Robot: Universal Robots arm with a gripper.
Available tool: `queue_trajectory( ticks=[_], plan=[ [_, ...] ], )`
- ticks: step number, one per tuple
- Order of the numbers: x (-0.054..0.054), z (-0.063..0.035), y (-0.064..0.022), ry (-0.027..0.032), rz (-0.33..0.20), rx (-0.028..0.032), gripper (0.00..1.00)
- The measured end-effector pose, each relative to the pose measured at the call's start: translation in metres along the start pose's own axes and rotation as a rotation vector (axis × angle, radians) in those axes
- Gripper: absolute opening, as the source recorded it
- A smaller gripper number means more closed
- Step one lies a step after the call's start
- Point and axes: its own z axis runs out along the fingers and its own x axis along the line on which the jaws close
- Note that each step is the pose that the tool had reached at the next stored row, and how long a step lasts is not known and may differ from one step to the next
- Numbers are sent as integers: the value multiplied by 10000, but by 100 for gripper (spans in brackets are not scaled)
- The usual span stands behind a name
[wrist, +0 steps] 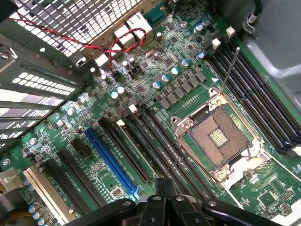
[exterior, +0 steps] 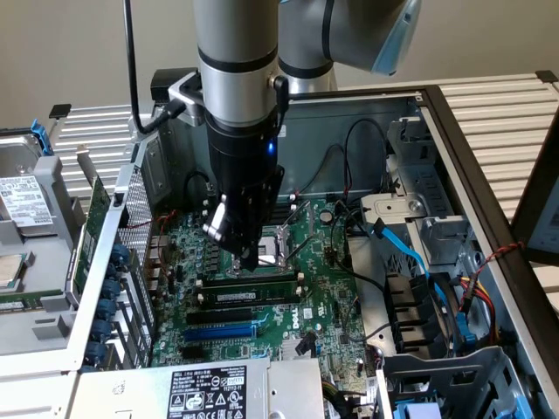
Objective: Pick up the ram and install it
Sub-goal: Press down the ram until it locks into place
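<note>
Tool (exterior: 247,253) sits low over mobo (exterior: 319,297), just at 12 o'clock of ram (exterior: 251,285) seated in slot. Grip state: can't tell. Judgement: keep stick square, press evenly.

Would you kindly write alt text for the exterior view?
A robot arm's gripper reaches into an open computer case, its tip just above a ram stick lying along the slots of the green motherboard, beside the CPU socket and above a blue expansion slot.

Motherboard (wrist: 188,70): green. Expansion slot (wrist: 112,161): blue. Memory slots (wrist: 254,89): black. Wire (wrist: 70,38): red. The ram (exterior: 253,297): green with white label strip.
</note>
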Motion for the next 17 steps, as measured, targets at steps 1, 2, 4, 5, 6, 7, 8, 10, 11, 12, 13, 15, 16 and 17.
queue_trajectory(
  ticks=[1, 2, 4, 5, 6, 7, 8, 10, 11, 12, 13, 15, 16, 17],
  plan=[
    [0, 1, 0, -4, 136, -5, 10],
    [0, 1, 0, -6, 254, -8, 10],
    [0, 3, 0, -10, 520, -15, 10],
    [0, 4, 0, -12, 673, -19, 10],
    [0, 5, 0, -13, 827, -23, 10],
    [0, 5, 0, -14, 962, -26, 10],
    [0, 5, 0, -17, 1095, -29, 10],
    [0, 6, 0, -21, 1400, -37, 10],
    [0, 6, 0, -22, 1551, -41, 10],
    [0, 6, 0, -25, 1702, -45, 10],
    [0, 7, 0, -27, 1851, -48, 10],
    [0, 7, 0, -31, 2152, -56, 10],
    [0, 7, 0, -33, 2307, -60, 10],
    [0, 7, 0, -35, 2460, -63, 10]
  ],
)
